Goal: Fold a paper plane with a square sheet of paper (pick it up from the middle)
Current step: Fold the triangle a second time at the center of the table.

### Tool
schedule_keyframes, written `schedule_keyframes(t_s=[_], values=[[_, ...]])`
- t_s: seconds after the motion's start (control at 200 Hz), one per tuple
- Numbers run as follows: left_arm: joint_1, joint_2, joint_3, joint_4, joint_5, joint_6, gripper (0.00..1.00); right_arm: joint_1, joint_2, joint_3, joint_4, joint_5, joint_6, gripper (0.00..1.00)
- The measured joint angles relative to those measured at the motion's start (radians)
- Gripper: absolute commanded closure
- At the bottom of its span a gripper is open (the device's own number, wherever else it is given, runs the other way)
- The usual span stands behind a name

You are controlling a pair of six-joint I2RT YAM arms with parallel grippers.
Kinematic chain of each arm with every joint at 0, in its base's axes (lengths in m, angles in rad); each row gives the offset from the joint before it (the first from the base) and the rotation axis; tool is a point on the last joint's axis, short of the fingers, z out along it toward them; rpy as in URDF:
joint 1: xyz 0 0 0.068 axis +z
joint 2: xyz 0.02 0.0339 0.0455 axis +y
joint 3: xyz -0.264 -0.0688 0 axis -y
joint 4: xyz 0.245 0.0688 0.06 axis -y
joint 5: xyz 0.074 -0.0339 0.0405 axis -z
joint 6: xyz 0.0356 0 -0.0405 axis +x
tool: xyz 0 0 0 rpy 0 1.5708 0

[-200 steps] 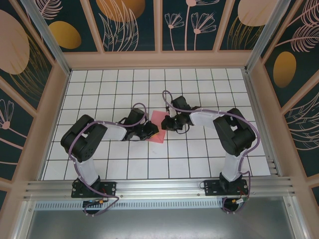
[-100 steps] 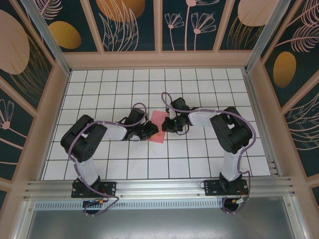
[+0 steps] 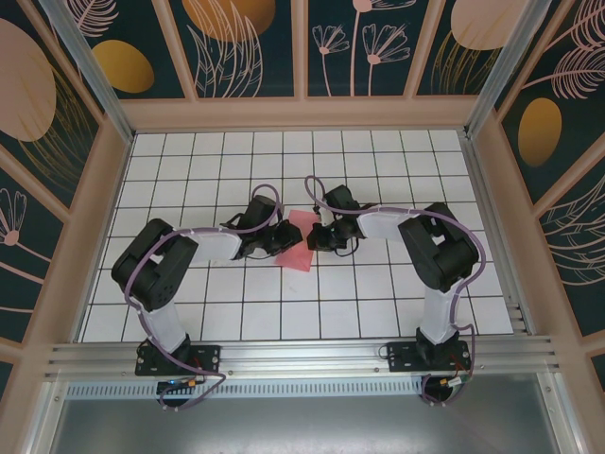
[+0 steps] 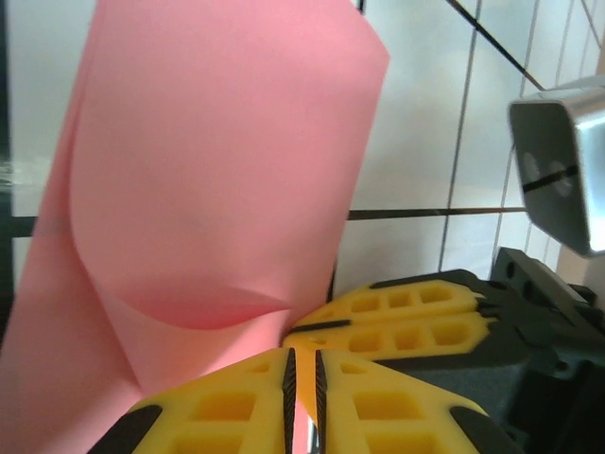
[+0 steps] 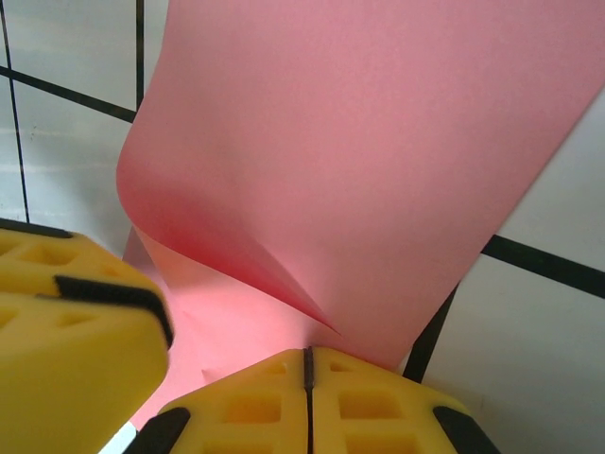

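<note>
The square sheet of paper (image 3: 299, 255) is pink-red and lies partly folded over under both grippers on the middle of the tiled floor. It bows upward in a soft curve (image 4: 227, 170), with a pinch crease running to the right fingers (image 5: 378, 142). My left gripper (image 3: 282, 238) (image 4: 302, 352) is slightly open above the sheet, and a sliver of pink shows between its pads. My right gripper (image 3: 319, 236) (image 5: 307, 350) is shut on the sheet, fingertip to fingertip with the left. The paper plane is out of view.
The white tiled floor (image 3: 378, 293) spreads all round the arms, with wooden walls (image 3: 302, 113) at the back and both sides. The right gripper's yellow fingers (image 4: 406, 317) sit just beyond the left's. The left gripper's finger (image 5: 66, 322) shows in the right wrist view.
The left gripper has moved slightly up and back. The sheet has bowed upward more between them. The right arm has hardly moved.
</note>
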Motion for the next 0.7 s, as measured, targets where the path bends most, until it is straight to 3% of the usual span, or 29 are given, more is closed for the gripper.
schedule_keyframes(t_s=[0.701], values=[[0.007, 0.037, 0.047, -0.122, -0.090, 0.034, 0.75, -0.003, 0.013, 0.013, -0.018, -0.003, -0.109, 0.94]])
